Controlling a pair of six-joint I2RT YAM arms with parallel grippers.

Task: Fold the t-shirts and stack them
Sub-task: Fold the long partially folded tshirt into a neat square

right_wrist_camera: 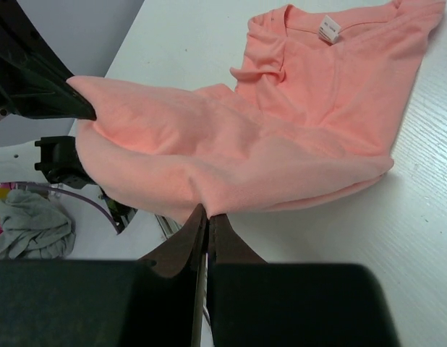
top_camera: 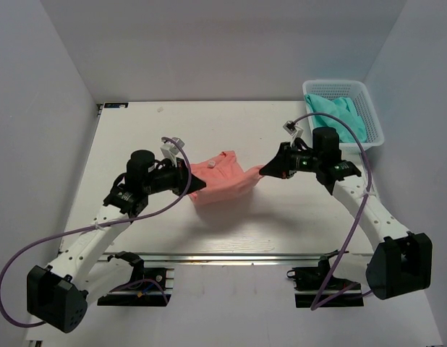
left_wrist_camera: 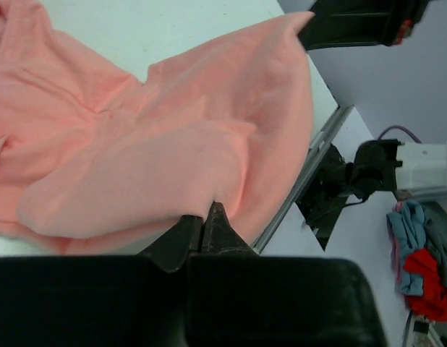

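Observation:
The salmon-pink t-shirt [top_camera: 222, 181] hangs stretched between both grippers above the table's middle, its collar end with the small white neck label [right_wrist_camera: 329, 28] resting on the table. My left gripper [top_camera: 202, 186] is shut on the shirt's left edge [left_wrist_camera: 209, 206]. My right gripper [top_camera: 264, 171] is shut on its right edge [right_wrist_camera: 209, 211]. The shirt shows in the left wrist view [left_wrist_camera: 158, 152] and the right wrist view [right_wrist_camera: 245, 144]. The teal-green t-shirt [top_camera: 341, 112] lies crumpled in the basket at the back right.
The white lattice basket [top_camera: 375, 116] stands at the table's back right corner. The white table [top_camera: 137, 137] has its near edge rail [top_camera: 231, 256] well in front of the lifted shirt. Loose clothes [left_wrist_camera: 422, 271] lie off the table on the floor.

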